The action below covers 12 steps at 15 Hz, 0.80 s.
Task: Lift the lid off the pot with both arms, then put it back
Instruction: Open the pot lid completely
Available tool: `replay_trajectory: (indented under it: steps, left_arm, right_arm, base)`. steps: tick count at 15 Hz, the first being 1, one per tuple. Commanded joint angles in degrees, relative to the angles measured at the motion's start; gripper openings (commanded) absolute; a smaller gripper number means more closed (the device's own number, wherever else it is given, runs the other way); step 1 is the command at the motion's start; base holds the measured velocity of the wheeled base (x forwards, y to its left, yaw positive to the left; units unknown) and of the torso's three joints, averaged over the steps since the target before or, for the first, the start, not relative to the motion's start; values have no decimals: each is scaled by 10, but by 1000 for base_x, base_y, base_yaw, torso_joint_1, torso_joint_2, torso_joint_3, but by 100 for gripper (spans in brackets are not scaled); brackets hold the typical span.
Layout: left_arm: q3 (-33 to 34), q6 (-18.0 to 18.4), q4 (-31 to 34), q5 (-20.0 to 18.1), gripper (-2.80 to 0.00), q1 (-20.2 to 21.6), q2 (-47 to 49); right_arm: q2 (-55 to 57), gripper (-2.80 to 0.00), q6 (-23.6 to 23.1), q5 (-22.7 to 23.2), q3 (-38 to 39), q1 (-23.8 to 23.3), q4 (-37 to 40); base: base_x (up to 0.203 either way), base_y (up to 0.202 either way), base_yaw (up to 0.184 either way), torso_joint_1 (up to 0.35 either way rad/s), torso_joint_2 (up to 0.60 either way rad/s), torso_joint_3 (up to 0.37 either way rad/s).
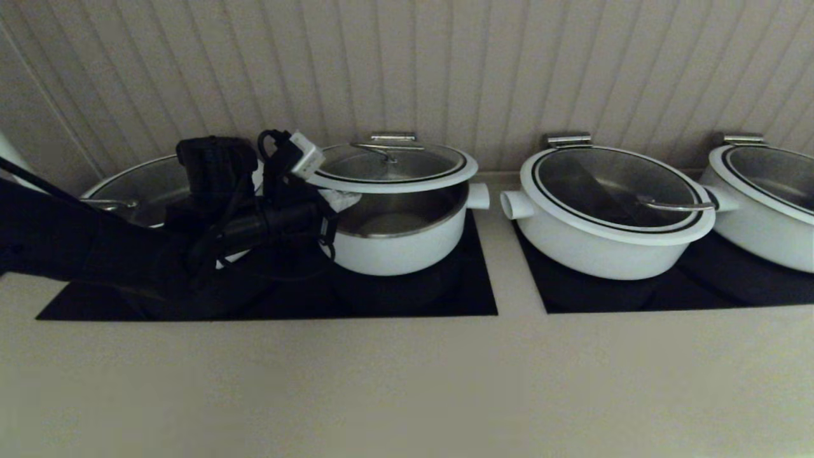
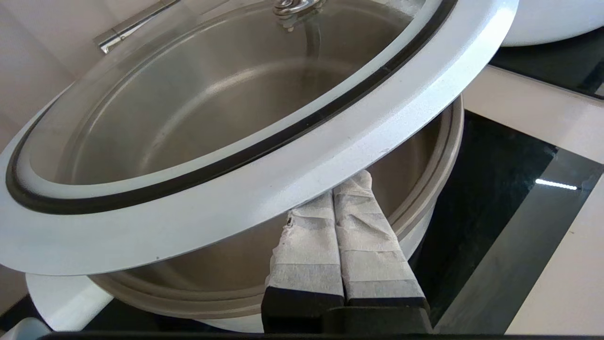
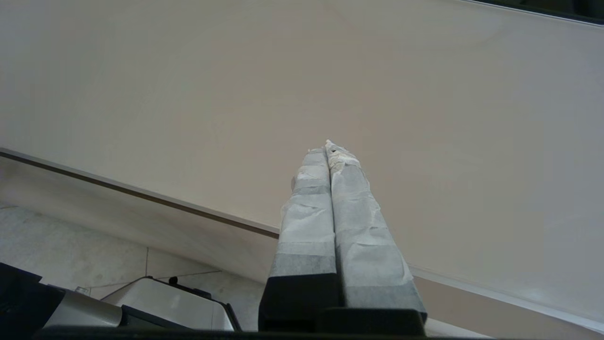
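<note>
The lid (image 1: 394,166) is raised at its front-left edge and tilted above the pot (image 1: 400,251), so the steel inside shows. Its back stays near the steel hinge (image 1: 392,136). My left gripper (image 1: 343,198) is shut, fingers pressed together, and wedged under the lid's white rim (image 2: 264,179), between it and the pot's rim (image 2: 448,141). In the left wrist view the gripper (image 2: 337,189) props the lid from below and grips nothing. My right gripper (image 3: 328,148) is shut and empty over bare beige counter, outside the head view.
A wider lidded white pot (image 1: 610,216) stands to the right, another (image 1: 763,203) at the far right. A third pot (image 1: 127,191) sits partly behind my left arm. All rest on black cooktops (image 1: 445,299). The panelled wall is close behind; beige counter (image 1: 407,381) lies in front.
</note>
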Motion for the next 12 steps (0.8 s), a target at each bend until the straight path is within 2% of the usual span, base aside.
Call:
replay_trajectory:
  steps: [1, 3, 7, 9, 10, 12]
  left_arm:
    - [-3, 0, -3, -1, -280, -1, 3]
    - [-5, -1, -3, -1, -280, -1, 4]
    - [-14, -1, -2, -1, -280, -1, 9]
    - [-18, -1, -2, -1, -280, -1, 9]
    - [-18, -1, -1, -1, -280, -1, 9]
    - [-18, -1, -2, -1, -280, -1, 9]
  right_arm:
    - [4, -280, -1, 0, 0, 0, 0]
    - [5, -280, -1, 0, 0, -5, 0]
    - [7, -280, -1, 1, 0, -62, 0]
    - [5, -280, 0, 0, 0, -138, 0]
    - [1, -280, 0, 0, 0, -160, -1]
    - [-3, -280, 0, 0, 0, -162, -2]
  base:
    - [0, 0, 0, 0, 0, 0]
    - [0, 0, 0, 0, 0, 0]
    - [0, 0, 0, 0, 0, 0]
    - [0, 0, 0, 0, 0, 0]
    - [0, 0, 0, 0, 0, 0]
    - [0, 0, 0, 0, 0, 0]
